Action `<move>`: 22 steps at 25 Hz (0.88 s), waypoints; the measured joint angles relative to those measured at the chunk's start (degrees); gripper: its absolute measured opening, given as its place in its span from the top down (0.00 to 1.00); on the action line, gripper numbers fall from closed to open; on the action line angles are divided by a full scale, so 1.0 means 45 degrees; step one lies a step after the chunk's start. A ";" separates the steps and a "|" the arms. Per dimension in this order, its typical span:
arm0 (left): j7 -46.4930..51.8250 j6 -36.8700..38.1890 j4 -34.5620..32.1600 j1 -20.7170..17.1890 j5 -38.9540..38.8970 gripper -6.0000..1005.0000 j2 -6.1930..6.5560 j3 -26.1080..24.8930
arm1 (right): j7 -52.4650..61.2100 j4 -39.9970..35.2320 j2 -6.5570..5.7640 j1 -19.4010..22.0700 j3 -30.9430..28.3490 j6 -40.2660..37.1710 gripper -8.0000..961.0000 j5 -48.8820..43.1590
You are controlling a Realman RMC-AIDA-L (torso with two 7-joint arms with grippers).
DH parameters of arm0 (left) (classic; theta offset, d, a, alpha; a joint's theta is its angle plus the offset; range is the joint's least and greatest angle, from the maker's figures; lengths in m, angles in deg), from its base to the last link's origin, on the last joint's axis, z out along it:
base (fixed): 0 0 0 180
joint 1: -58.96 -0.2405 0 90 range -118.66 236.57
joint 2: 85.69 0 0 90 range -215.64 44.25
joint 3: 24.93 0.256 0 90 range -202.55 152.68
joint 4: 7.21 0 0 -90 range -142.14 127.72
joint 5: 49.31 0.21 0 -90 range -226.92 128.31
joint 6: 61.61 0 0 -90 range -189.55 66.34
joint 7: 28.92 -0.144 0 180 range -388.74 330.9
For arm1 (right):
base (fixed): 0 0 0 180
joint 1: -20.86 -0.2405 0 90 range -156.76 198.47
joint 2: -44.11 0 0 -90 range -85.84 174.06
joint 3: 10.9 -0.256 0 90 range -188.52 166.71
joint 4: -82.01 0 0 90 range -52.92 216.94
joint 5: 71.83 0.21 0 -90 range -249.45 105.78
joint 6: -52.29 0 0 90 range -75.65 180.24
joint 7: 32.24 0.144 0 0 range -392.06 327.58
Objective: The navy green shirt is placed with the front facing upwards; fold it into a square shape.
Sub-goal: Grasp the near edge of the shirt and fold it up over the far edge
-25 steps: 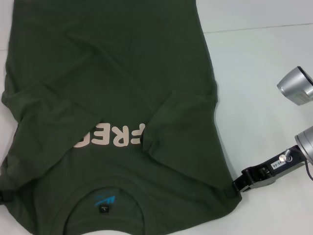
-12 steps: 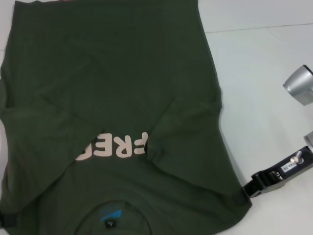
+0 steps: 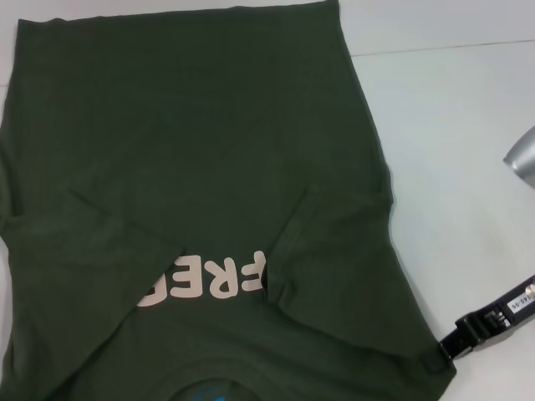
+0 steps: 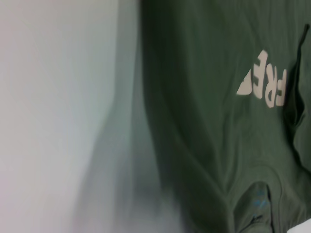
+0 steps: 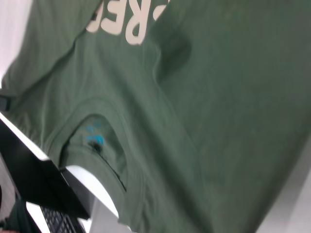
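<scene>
R gripper (image 3: 436, 357) sits at the shirt's near right corner in head view, black fingers clamped on the hem/shoulder edge of the shirt (image 3: 209, 167), cloth pulled into a small peak there. Arm body runs off toward upper right, over the white table (image 3: 451, 125).

L gripper: closed, most likely on the shirt's left edge. L wrist view only shows the shirt (image 4: 209, 121) from the side, w/ bare table next to it.

Shirt lies front up, spread over most of the table's left and centre, collar end toward the robot, bottom hem at the far edge. Both sleeves are folded in over the chest: the left one covers the end of the pale "FREE" lettering (image 3: 205, 286), the right one overlaps its first letter. Cloth mostly flat, w/ soft creases running diagonally from the sleeve folds.

R wrist view: collar (image 5: 92, 141) w/ blue neck print inside, over the white table; dark object below it, can't tell what.
</scene>
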 joint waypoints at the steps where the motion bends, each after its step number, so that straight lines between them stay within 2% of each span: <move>1: -0.0086 0.0000 0.0005 0.0057 -0.0030 0.97 0.0017 -0.0064 | -0.0019 -0.0037 -0.0007 0.0005 -0.0123 -0.0005 0.97 0.0052; 6: -0.0476 0.0067 0.0010 0.0331 -0.0323 0.97 0.0188 -0.0535 | -0.0227 -0.0431 -0.0149 -0.0093 -0.1004 -0.0226 0.97 0.0285; 11: -0.0557 -0.0217 0.0008 0.0939 -0.0380 0.97 0.0593 -0.1698 | -0.0184 -0.1016 -0.0526 -0.0293 -0.1830 -0.0136 0.97 0.0982; 17: -0.0303 -0.1397 -0.0244 0.1538 -0.1157 0.97 0.0610 -0.1773 | -0.0184 -0.0874 -0.0507 -0.0839 -0.2122 0.1110 0.97 0.1518; 22: -0.0275 -0.2794 -0.1042 0.2194 -0.1774 0.97 0.0550 -0.1664 | -0.0166 -0.0548 -0.0468 -0.1230 -0.2146 0.2318 0.97 0.2292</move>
